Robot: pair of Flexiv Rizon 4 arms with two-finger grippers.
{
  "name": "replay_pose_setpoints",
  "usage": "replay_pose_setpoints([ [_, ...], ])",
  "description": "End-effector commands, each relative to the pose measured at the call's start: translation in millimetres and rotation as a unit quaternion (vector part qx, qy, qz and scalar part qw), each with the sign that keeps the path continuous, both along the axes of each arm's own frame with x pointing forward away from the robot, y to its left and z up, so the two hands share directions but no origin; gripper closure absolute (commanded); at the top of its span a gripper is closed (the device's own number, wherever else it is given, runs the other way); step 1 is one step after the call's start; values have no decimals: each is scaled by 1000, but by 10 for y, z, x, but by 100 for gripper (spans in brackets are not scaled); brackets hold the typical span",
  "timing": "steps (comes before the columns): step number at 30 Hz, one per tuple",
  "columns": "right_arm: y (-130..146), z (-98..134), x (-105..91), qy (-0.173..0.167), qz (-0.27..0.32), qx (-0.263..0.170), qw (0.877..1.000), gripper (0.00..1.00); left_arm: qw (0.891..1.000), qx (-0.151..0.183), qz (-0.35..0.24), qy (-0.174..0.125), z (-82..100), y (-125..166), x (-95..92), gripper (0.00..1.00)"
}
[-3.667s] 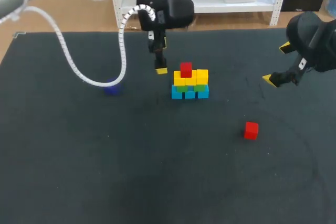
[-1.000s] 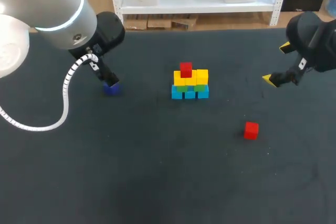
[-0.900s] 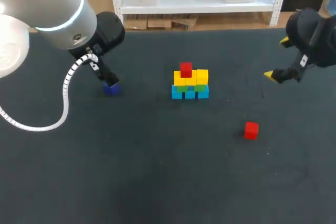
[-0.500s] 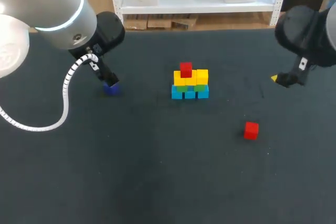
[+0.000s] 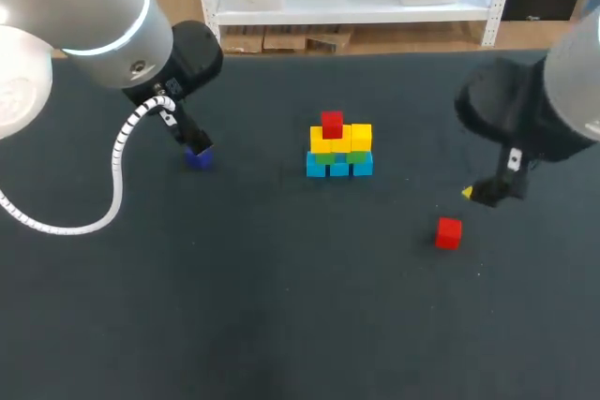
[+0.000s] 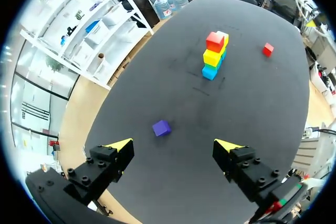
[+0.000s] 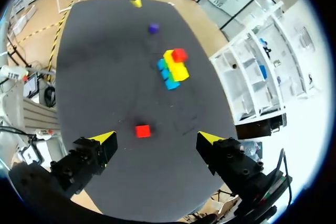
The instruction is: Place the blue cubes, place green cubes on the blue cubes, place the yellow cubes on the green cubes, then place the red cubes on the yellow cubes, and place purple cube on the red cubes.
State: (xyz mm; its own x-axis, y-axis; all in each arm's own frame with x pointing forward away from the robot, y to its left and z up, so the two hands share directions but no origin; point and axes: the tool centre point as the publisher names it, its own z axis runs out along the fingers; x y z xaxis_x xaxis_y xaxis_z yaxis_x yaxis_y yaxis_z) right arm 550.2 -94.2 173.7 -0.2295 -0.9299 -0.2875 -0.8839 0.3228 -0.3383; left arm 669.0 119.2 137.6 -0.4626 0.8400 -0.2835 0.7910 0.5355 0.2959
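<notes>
Purple cube [image 6: 161, 127], sharp-edged, is being hovered over by the wide-spread left gripper [image 6: 173, 145]; loose red cube [image 7: 143, 130] is being framed by the right gripper [image 7: 157, 138], wide too.

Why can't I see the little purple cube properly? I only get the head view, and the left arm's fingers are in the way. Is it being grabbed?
Observer: Not grabbed. The left wrist view shows the small purple cube lying on the black table ahead of the left arm's fingers, which are open and apart from it.
Operator: And the right arm? I only see one yellow tip there.
Observer: The right wrist view shows both of the right arm's fingers. They are open, and the loose small red cube lies on the table ahead of the gap between them, untouched.
</notes>
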Motion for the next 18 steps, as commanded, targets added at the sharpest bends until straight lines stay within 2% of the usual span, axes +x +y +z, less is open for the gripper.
replay_pose_setpoints([
  [1,112,-132,27,41,4,-8,999,0,1000,-1,-2,1,2,17,1,0],
  [5,102,-357,-31,67,4,-14,998,0,1000,-1,-2,1,2,17,1,0],
  [12,41,-626,-81,71,2,-15,997,0,1000,-1,-2,1,2,17,1,0],
  [18,48,-816,-147,90,17,-19,996,0,1000,-1,-2,1,2,17,1,0],
])
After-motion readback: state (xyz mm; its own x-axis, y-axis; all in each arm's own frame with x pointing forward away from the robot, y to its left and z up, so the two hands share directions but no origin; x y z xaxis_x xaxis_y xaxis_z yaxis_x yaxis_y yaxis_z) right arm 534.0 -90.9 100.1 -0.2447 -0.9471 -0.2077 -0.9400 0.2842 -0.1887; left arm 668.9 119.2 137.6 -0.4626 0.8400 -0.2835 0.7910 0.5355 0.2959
